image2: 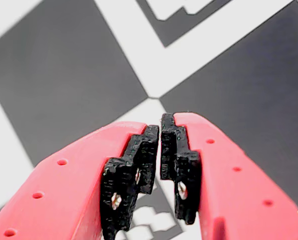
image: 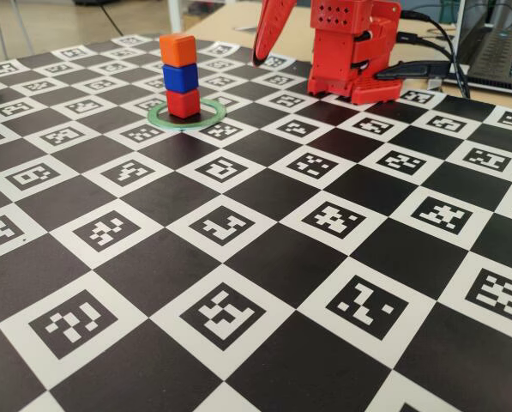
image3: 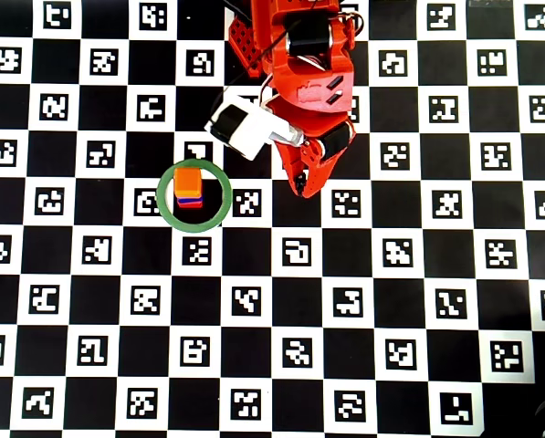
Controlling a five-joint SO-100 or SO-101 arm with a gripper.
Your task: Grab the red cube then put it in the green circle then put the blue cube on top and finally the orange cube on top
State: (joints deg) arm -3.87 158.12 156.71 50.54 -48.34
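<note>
Stack complete: small matte red cube (image: 183, 104), deep-blue cube (image: 180, 78) and bright orange cube (image: 177, 50) stand upright inside the thin pale green ring (image: 213, 112), well left of the empty, nearly closed red gripper (image3: 301, 191) in the overhead view.

Bright even light, soft shadows; wrist view perhaps slightly blurred

I count three cubes: one red cube (image: 183, 104), one blue cube (image: 180, 78), one orange cube (image: 178, 50); one green circle (image: 159, 118).
</note>
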